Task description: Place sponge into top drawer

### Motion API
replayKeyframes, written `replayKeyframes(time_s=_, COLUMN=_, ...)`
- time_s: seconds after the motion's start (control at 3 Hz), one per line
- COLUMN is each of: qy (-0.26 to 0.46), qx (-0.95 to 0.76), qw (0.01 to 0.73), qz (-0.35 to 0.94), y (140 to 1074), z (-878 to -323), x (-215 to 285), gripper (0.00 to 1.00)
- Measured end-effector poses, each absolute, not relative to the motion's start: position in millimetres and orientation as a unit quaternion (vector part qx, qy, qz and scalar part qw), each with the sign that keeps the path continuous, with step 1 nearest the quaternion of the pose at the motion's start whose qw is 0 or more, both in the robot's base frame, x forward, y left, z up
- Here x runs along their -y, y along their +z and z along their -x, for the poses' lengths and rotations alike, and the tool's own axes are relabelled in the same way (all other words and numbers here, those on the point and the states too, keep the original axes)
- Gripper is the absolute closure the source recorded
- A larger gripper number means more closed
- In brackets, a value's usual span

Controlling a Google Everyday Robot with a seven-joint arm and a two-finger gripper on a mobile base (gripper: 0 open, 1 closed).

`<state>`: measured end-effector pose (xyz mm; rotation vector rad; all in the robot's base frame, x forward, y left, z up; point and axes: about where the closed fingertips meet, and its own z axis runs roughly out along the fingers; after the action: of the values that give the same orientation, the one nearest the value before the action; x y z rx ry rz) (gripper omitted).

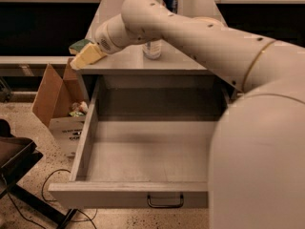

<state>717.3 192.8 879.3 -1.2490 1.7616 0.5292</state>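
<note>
The sponge [78, 46] shows its dark green top at the left front corner of the counter, partly hidden behind my gripper. My pale yellow gripper [87, 57] is right at the sponge, just in front of and below it, over the counter's left edge. The top drawer [143, 156] is pulled wide open below the counter. Its grey inside is bare, and its small dark handle [165, 202] sits at the centre of the front panel. My white arm [205, 37] reaches in from the right, across the counter.
A clear bottle [152, 48] and a blue can [170, 0] stand on the counter [124, 63] behind the arm. An open cardboard box [51, 98] with scraps stands on the floor left of the drawer. A black stand [14, 162] and cables lie at the lower left.
</note>
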Motion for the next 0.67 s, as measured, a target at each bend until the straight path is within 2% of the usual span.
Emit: replayKeyframes(time_s=0.67, qy=0.205, qx=-0.720, qw=0.428, qz=0.506, y=861, z=-755, x=-213, gripper=0.00)
